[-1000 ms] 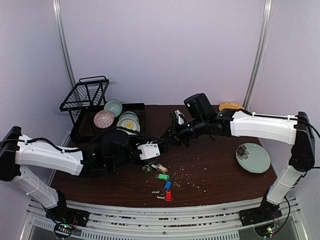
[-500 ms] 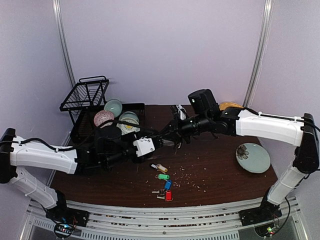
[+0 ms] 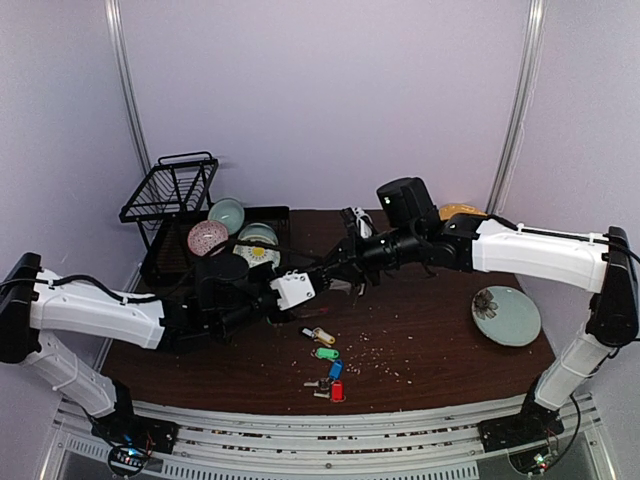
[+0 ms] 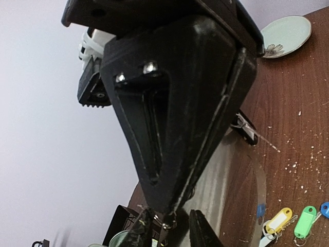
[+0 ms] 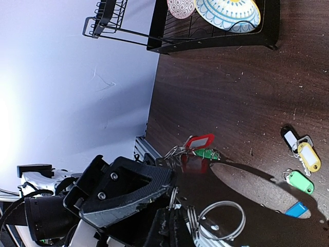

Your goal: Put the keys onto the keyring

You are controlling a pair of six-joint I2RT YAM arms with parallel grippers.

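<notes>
**Above mid-table, a ring handoff that could slip**

Between the two grippers, raised over the middle of the table (image 3: pixel 450 350), hangs the keyring (image 5: pixel 221 220), a silvery wire loop with a red-tagged key (image 5: pixel 199 141) and a green one dangling from it. The right gripper (image 5: pixel 172 226) is clamped shut on it. The left gripper (image 4: pixel 169 226) meets it nose to nose with its fingers only narrowly apart; whether they pinch a key or the ring itself I cannot tell, as the right gripper's body blocks the wrist view.

Loose keys (image 3: pixel 325 353), tagged yellow, green, blue and red, lie on the wood just below, near the front edge.

The risk, as I judge it: the thin wire could twist or slide out of the right jaws if the left arm pushes off-axis, dropping the threaded keys back onto the table.

Both arms reach inward, nearly level, forearms stretched toward each other, wrists rolled sideways.
</notes>
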